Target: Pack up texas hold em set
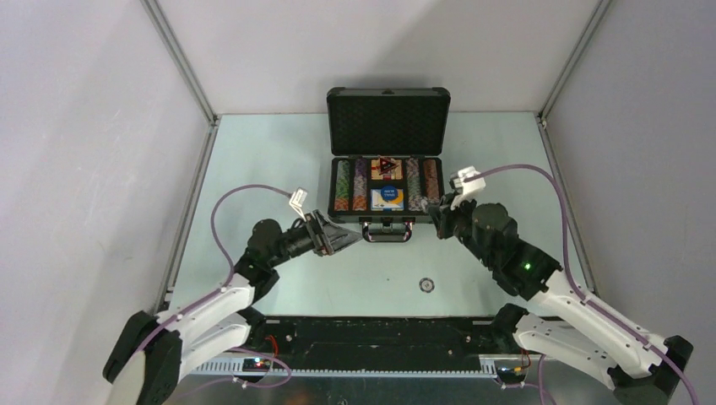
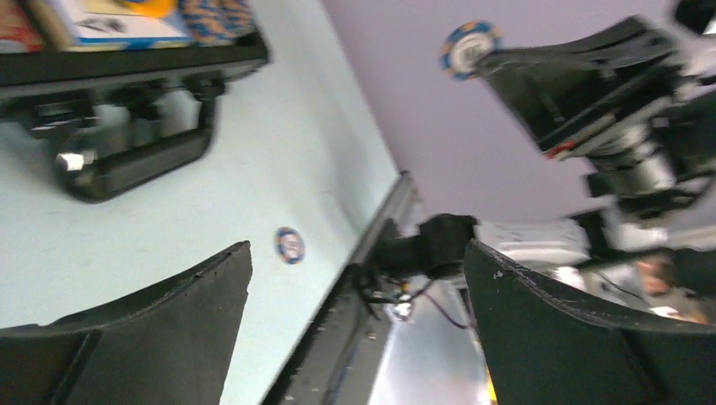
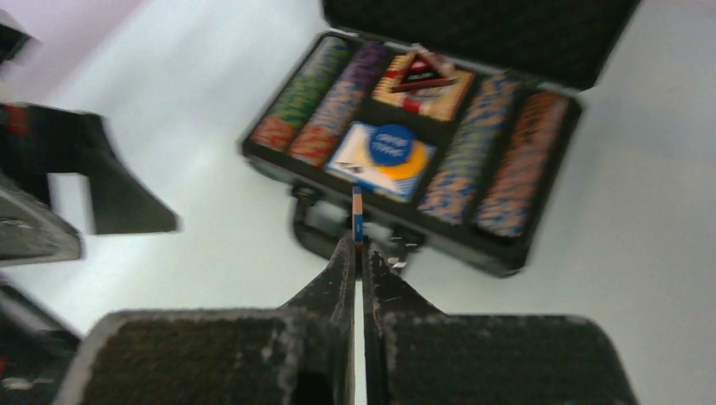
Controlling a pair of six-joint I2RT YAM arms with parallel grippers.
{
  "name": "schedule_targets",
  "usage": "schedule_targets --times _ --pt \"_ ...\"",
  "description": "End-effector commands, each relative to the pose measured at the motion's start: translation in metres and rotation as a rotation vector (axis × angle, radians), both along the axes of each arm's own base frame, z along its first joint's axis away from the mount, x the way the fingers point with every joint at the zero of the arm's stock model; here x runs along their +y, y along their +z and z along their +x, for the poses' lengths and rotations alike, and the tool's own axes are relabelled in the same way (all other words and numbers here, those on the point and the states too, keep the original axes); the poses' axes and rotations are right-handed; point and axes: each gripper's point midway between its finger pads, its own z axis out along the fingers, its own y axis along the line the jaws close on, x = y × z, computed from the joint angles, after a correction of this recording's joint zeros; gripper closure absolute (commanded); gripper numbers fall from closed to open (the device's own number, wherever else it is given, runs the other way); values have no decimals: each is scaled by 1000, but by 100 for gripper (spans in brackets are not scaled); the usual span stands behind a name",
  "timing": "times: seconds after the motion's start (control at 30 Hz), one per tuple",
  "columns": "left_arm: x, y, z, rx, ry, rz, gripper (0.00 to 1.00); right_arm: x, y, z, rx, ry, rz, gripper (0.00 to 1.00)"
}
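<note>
The dark briefcase point(image 1: 387, 118) lies open at the middle back of the table, its tray holding rows of striped poker chips point(image 3: 463, 160), a blue round button point(image 3: 391, 145) on a card box and a dark triangular marker point(image 3: 422, 74). My right gripper point(image 3: 359, 245) is shut on a blue-edged chip point(image 3: 357, 215), held edge-on in the air near the case's handle point(image 1: 387, 229). The left wrist view shows that chip point(image 2: 469, 49) at the right gripper's tip. My left gripper point(image 2: 359, 245) hangs open and empty just left of the handle. Another chip point(image 1: 426, 285) lies flat on the table.
The loose chip point(image 2: 289, 245) lies between the two arms, close to the black rail point(image 1: 380, 333) at the table's near edge. The two grippers point(image 1: 350, 239) point(image 1: 436, 215) face each other across the case handle. Grey walls close in the table on three sides.
</note>
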Motion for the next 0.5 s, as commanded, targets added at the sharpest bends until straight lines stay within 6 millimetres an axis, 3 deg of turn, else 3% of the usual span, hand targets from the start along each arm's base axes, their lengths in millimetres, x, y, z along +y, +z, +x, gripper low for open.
schedule_targets --times 0.0,0.17,0.3,0.47 --pt "28 -43 21 -49 138 320 0 -25 12 26 -198 88 -440 100" --pt "58 -59 36 -103 290 473 0 -41 -5 56 -121 171 -695 100" --pt "77 -73 43 -141 365 572 0 -35 -32 81 -76 352 -858 100" --pt "91 -82 45 -136 410 640 0 -21 -36 96 -192 625 -863 100"
